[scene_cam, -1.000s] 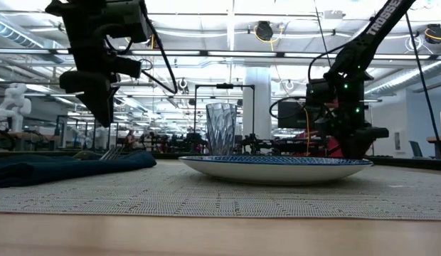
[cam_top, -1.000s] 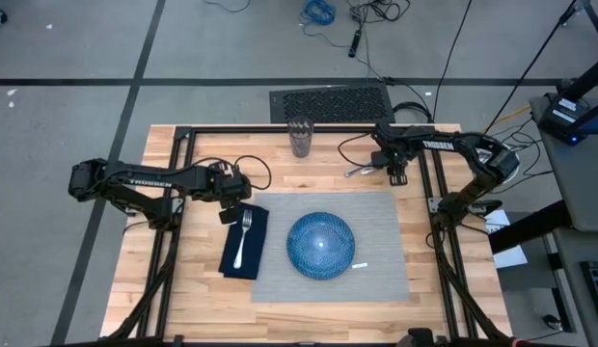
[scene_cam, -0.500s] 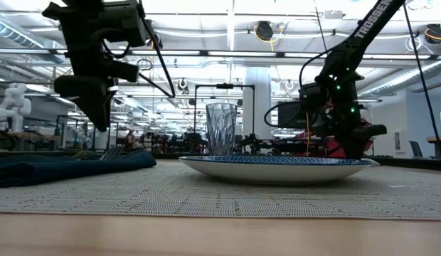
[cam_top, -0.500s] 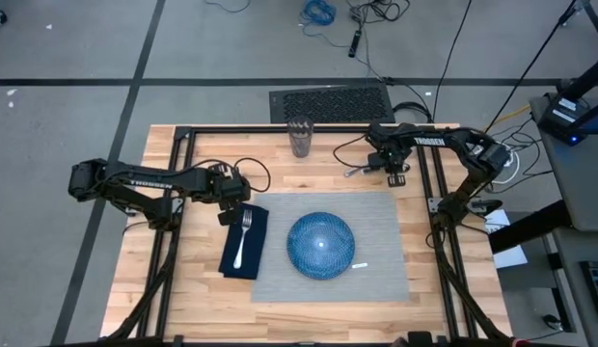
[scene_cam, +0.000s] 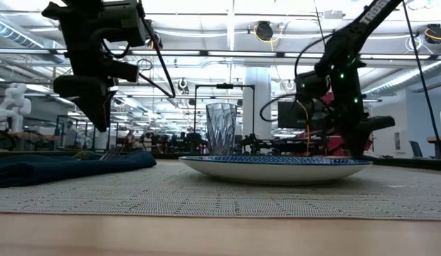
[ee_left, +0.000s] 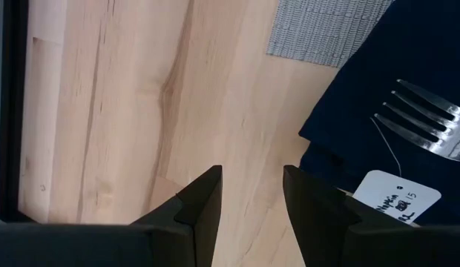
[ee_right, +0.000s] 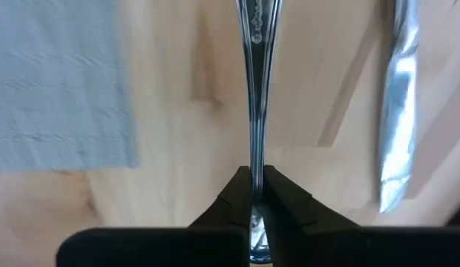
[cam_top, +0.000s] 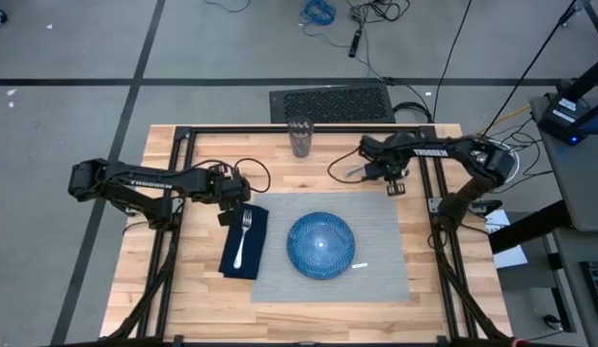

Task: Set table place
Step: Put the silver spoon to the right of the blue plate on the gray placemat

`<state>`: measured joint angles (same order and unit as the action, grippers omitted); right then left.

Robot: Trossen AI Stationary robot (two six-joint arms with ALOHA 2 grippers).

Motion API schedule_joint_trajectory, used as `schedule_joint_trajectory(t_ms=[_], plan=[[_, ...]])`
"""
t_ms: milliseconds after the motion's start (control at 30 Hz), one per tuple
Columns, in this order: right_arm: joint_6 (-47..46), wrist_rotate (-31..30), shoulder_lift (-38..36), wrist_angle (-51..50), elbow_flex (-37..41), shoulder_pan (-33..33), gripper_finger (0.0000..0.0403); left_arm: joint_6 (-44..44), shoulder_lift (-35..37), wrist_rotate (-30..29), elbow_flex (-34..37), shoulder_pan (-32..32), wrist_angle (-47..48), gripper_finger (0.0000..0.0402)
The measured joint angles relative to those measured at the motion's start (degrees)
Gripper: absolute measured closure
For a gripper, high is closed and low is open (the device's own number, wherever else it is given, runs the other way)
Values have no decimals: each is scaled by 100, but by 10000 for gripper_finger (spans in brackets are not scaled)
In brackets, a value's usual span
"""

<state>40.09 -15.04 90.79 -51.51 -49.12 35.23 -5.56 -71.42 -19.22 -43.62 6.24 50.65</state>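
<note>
The grey place mat (cam_top: pixel 386 241) lies on the wooden table (cam_top: pixel 198 289) with a round blue plate (cam_top: pixel 320 244) on it. Along its left edge lies a navy napkin (cam_top: pixel 231 258) with a fork (cam_top: pixel 243 234) on top. My left gripper (ee_left: pixel 252 174) hovers open over bare wood just beyond the napkin's far end. My right gripper (ee_right: pixel 257 174) is past the mat's far edge, shut on a slim silver utensil (ee_right: pixel 256 89). A knife (ee_right: pixel 397 126) lies on the wood beside that utensil. My right gripper pinches the silver utensil's thin handle (ee_right: pixel 256 152) between its two fingers, coming at it steeply from above. The handle runs straight out ahead of the fingers and in the high view sticks out (cam_top: pixel 352 173) toward the table's left. I cannot tell whether it is clear of the wood.
A clear ribbed glass (cam_top: pixel 299 137) stands near the table's far edge, left of my right gripper. A white paper tag (ee_left: pixel 397 194) lies on the napkin by the fork. A black frame (cam_top: pixel 178 145) edges the table. Bare wood lies left of the napkin.
My right gripper has moved slightly toward the table's near edge and has turned a little. The silver utensil is now pinched between its fingers, while the knife has stayed on the wood.
</note>
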Motion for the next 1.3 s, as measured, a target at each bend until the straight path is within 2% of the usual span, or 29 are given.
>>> schedule_joint_trajectory(t_ms=[333,567,833,967,1300], plan=[[-713,-44,-793,-140,-11,-1441,403,-2,0,0,2,2,-2,272],[-1942,-397,-1256,-76,-11,-2716,403,-2,0,0,2,2,-4,272],[-3488,-1188,-1312,411,-18,-3981,403,-15,0,0,2,2,-83,272],[-4212,-1795,-1290,411,40,-4473,403,-15,0,-2,2,0,-82,272],[-6306,-2964,-1288,856,804,-5546,403,36,-2,-2,2,0,-85,272]])
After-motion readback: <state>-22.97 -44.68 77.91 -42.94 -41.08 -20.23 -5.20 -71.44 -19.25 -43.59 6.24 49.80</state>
